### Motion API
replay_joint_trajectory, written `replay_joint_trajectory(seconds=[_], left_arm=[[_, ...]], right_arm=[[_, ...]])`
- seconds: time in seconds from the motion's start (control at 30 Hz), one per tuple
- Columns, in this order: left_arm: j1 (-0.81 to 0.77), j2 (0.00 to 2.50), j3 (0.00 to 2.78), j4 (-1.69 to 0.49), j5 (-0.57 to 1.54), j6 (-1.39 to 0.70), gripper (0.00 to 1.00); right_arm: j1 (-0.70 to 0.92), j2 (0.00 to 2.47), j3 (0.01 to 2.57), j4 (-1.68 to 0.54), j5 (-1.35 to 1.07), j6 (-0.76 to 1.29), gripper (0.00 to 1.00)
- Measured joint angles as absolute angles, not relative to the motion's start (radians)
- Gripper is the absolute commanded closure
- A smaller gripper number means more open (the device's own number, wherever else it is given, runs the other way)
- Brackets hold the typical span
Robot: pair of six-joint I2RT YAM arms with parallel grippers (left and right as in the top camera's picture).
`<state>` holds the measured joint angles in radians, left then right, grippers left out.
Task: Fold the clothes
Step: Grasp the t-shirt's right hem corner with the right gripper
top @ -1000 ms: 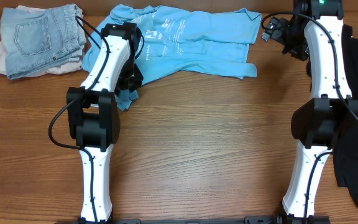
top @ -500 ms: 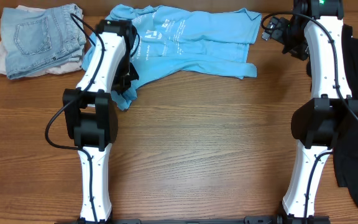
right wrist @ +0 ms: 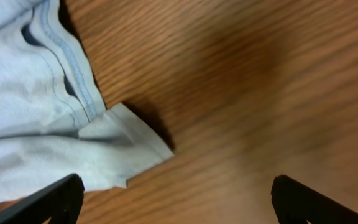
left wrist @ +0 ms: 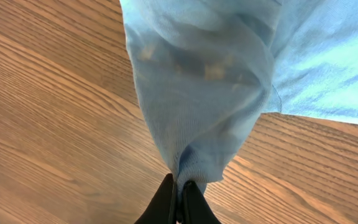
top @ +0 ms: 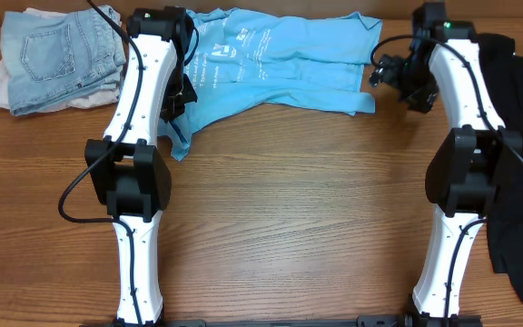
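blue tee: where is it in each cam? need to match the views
Overhead: blue T-shirt spread along the top centre, between the arms.
Left wrist: blue T-shirt fills the upper centre and right, with a bunched fold pinched by the left end effector at the bottom edge.
Right wrist: blue T-shirt on the left side, hemmed corner pointing right.
Shared landmark: the wood-grain table.

Left arm (top: 139, 100): white link shells, black joint housings; left half of frame.
Right arm (top: 468, 95): same white-and-black scheme; right half of frame.
Cable (top: 69, 193): black, thin, beside the left arm's mid joint.
Left fingers (left wrist: 165, 202): black, narrow; bottom centre.
Right fingers (right wrist: 51, 198): black, blurred; lower corners.
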<state>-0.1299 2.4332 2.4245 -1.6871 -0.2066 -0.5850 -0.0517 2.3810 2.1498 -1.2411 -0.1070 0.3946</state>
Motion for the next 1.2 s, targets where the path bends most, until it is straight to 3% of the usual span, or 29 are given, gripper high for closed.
replay_joint_trajectory(seconds=[0.07,0.4,0.9,1.2], left_arm=[[-0.130,2.433,2.424,-1.687,-0.207,-0.575,0.96],[-0.130,2.433,2.424,-1.687,-0.207,-0.554,0.96],[-0.130,2.433,2.424,-1.687,-0.207,-0.546,0.96],[-0.130,2.433,2.424,-1.687,-0.207,-0.538,0.96]], right_arm=[[-0.052,2.381,2.095,-1.181,-0.141,0.392,0.05],[-0.052,2.370,1.938,-1.040,-0.187,0.390,0.31],[0.006,2.366,1.924,-0.987,-0.167,0.392,0.45],[0.042,2.366,1.921,-0.995,-0.102,0.405,0.67]])
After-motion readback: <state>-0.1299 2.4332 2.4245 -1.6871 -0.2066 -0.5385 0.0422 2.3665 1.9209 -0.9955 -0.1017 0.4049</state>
